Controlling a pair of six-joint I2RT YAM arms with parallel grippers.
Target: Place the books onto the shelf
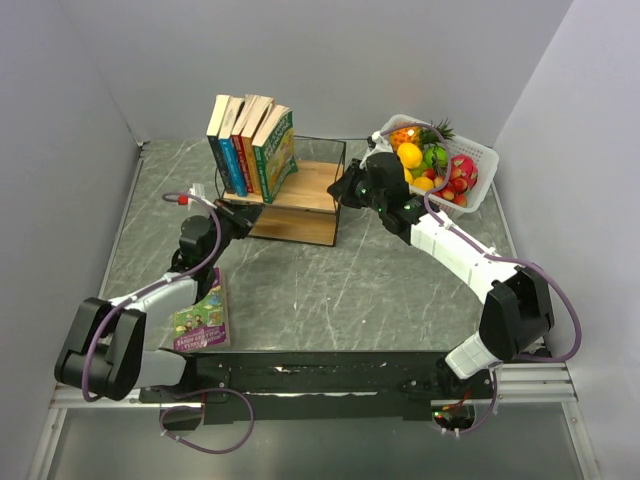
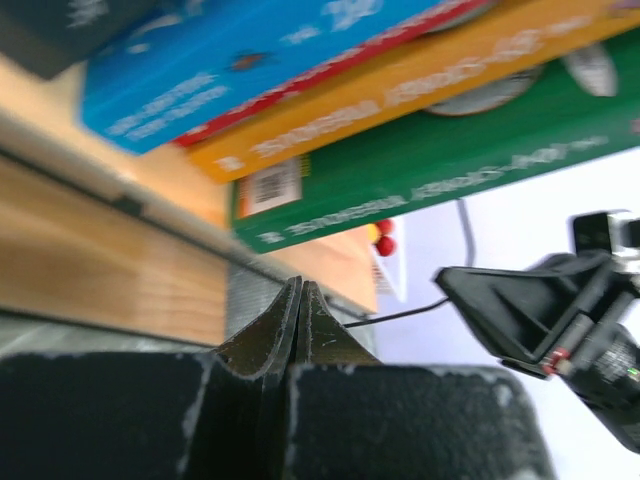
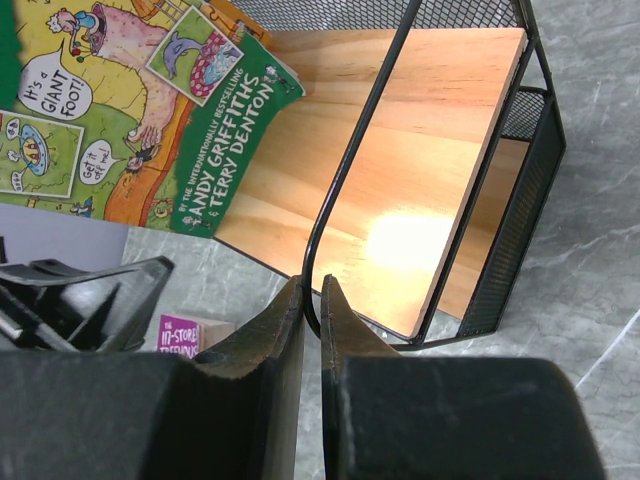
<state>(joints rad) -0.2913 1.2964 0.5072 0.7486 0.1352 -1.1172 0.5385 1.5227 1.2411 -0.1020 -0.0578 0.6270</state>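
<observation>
Several books stand leaning on the left end of the wooden shelf. A purple book lies flat on the table beside my left arm. My left gripper is shut and empty at the shelf's front left corner, just below the books. In the left wrist view its tips sit under the green book. My right gripper is at the shelf's right end. In the right wrist view its jaws are shut on the shelf's thin black wire frame.
A white basket of fruit stands at the back right, close behind my right arm. Grey walls close in the table on the left, back and right.
</observation>
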